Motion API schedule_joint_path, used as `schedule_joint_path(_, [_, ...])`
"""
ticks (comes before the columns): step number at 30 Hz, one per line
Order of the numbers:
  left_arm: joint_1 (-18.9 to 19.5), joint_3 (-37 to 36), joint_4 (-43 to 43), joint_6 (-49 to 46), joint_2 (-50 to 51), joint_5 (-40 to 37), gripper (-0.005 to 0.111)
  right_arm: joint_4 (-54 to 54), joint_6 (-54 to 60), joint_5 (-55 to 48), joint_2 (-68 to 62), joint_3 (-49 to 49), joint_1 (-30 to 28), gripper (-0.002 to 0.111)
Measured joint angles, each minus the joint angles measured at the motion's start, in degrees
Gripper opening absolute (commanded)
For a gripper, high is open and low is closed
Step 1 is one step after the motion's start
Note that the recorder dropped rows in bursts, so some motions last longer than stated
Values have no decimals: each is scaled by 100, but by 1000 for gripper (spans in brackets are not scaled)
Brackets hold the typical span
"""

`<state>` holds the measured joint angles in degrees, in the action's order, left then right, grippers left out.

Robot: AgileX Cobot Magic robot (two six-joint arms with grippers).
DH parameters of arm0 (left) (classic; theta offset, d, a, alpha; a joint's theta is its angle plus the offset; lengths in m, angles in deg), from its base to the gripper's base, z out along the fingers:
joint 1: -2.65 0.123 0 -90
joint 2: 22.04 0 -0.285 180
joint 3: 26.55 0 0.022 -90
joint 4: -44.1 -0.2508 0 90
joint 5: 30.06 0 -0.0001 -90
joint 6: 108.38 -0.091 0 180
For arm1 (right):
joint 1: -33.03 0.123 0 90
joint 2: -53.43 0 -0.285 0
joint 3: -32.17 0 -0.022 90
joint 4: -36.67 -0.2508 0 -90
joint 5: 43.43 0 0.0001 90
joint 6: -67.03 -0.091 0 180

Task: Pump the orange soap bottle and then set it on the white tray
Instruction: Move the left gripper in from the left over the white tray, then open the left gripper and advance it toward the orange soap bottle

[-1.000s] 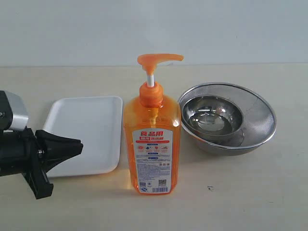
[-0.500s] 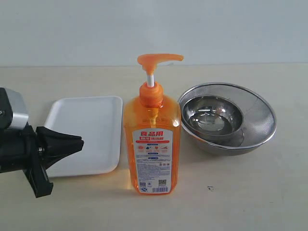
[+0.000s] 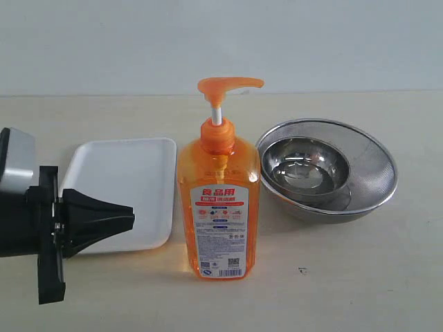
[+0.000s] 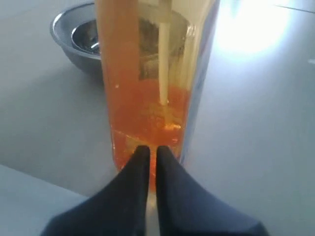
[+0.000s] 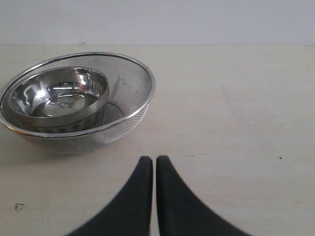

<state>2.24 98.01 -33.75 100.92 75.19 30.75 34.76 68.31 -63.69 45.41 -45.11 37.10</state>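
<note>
Left gripper (image 3: 131, 220): clenched, fingers pressed together with only a hairline slit between them, nothing gripped. Pointing tips-first at the lower part of the orange soap bottle (image 3: 218, 207). Gap to the bottle visible from the exterior view, so no contact. From the left wrist view, tips lined up on the bottle's base; contact not readable there alone.

Right gripper (image 5: 154, 160): also clenched, fingers side by side, empty. Hanging over bare table (image 3: 346, 277), near the steel mesh bowl (image 5: 133, 83) but apart from it. Out of sight in the exterior view.

Bottle upright on the table, between the white tray (image 3: 124, 187) and the mesh bowl. Just beside the tray's right edge, not on it. Pump head raised on its white stem, nozzle pointing toward the bowl side. Liquid filling only the lower part, seen from the left wrist view.

Tray flat on the table with nothing on it, near edge partly covered by the left gripper in the exterior view.

Smaller steel bowl (image 3: 308, 166) nested inside the mesh bowl.
</note>
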Motion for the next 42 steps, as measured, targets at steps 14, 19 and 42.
schedule_joint_path(14, [0,0,185,11,0,578,72,0,0,0,0,0,0,0])
schedule_joint_path(19, [0,0,315,156,0,663,104,0,0,0,0,0,0,0])
schedule_joint_path(42, [0,0,615,-1124,0,845,109,0,0,0,0,0,0,0])
